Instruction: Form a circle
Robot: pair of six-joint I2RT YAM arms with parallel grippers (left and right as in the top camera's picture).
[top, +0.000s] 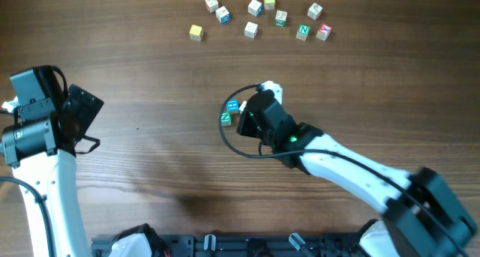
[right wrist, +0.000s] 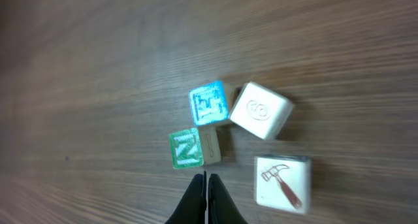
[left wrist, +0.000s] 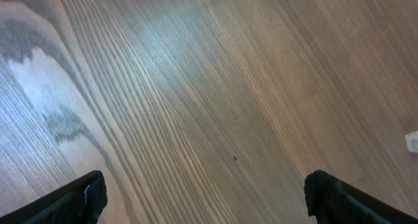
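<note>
The circle is a small huddle of cubes near the table's middle: a blue letter cube (right wrist: 208, 104), a green N cube (right wrist: 186, 149), a white swirl cube (right wrist: 260, 110) and a white hammer cube (right wrist: 282, 181) set slightly apart. From overhead I see the blue cube (top: 232, 106), the green cube (top: 225, 118) and a white cube (top: 268, 87). My right gripper (right wrist: 205, 178) is shut and empty, its tip just short of the green cube. Far left, my left gripper (left wrist: 206, 198) stands open over bare wood, with nothing between its fingers.
Several loose cubes lie scattered along the far edge, from a yellow one (top: 196, 32) to a red-marked one (top: 324, 31). A black cable (top: 229, 141) loops beside the right wrist. A black rail (top: 225, 246) runs along the near edge.
</note>
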